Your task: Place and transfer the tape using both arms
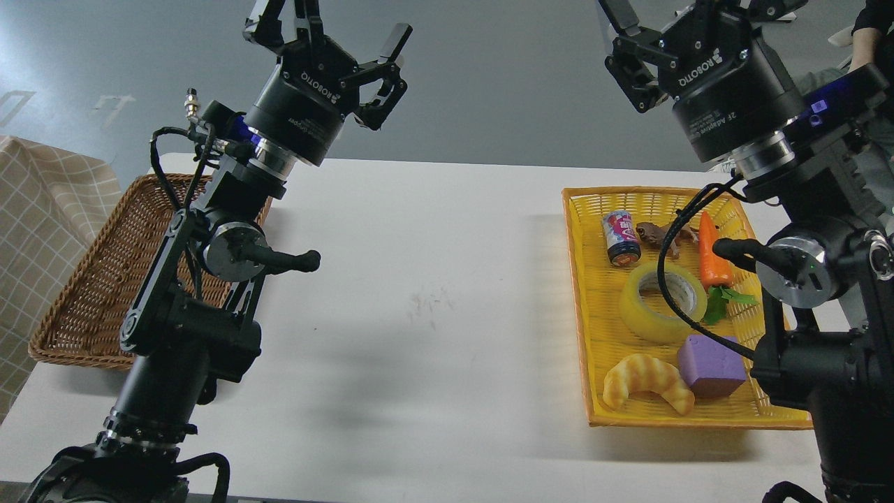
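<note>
While both arms hang raised above the table, I judge the task barely begun: nothing is grasped, and the pick is the step in hand.

At the left of the frame sits a brown wicker basket, partly hidden by my left arm, with a checked cloth at the far left edge. My left gripper is at upper left, fingers spread wide and holding nothing, well above the white table. The middle of the tabletop is bare but for faint scuffs.

At right lies the yellow tray. The tape lies flat near its centre, core hole facing up, with a black cable from my right arm crossing in front. Around it are a small can, a brown toy animal, a carrot, a purple block and a croissant.

My right gripper is at upper right, partly cut off by the frame; it holds nothing, but I cannot tell how wide it stands.

Next, I reckon, the right arm must descend over the roll and pinch its wall without nudging the carrot or the block. Beyond the table is grey floor.
</note>
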### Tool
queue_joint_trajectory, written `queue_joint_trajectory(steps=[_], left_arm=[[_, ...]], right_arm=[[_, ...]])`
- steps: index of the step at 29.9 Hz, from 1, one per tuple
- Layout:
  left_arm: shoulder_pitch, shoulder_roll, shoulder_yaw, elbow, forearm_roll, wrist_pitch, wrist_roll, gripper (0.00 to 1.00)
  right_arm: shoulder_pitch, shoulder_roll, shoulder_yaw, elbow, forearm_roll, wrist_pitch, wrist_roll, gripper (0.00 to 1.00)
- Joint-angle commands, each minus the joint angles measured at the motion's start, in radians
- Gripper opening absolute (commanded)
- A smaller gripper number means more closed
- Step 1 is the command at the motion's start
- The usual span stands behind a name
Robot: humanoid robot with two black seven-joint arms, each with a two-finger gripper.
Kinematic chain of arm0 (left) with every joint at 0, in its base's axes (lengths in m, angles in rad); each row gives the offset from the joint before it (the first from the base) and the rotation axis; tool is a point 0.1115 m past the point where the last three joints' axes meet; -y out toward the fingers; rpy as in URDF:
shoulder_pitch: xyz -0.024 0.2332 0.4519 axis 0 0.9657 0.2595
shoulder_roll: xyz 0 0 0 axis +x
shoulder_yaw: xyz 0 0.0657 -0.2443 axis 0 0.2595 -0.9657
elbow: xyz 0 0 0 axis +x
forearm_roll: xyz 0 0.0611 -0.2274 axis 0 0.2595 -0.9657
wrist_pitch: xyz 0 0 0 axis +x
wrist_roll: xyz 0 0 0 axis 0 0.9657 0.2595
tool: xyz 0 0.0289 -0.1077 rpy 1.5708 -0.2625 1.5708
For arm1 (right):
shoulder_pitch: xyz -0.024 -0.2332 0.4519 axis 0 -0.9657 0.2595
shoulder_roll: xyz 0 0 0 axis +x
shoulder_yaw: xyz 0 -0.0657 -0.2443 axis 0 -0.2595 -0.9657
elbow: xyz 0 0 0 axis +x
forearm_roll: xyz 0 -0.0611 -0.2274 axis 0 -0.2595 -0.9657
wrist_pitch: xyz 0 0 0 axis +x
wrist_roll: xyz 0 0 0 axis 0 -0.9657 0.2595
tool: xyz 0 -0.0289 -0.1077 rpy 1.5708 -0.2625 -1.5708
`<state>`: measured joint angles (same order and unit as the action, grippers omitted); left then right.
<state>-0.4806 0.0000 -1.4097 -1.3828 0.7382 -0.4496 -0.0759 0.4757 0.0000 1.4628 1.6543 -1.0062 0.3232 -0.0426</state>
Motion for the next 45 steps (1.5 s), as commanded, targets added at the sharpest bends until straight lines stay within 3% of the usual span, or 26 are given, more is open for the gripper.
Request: queue_joint_trajectory(steps=[1,7,45], left_arm=[[0.002,0.000,0.012,-0.004,0.003,0.005,0.005,0.98],[0.005,0.000,0.031,-0.004,0.001,0.063,0.002,0.98],[0.028,0.000,0.031,-0.028,-0.010,0.049,-0.001,0.98]], right_arm=[[-0.003,0.000,-0.002,-0.001,-0.005,-0.009,0.000,1.00],[-0.032,0.000,-0.006,0.012,-0.003,-0.010,0.004,1.00],[-0.089,0.000,-0.002,0.042,0.000,-0.003,0.006,1.00]])
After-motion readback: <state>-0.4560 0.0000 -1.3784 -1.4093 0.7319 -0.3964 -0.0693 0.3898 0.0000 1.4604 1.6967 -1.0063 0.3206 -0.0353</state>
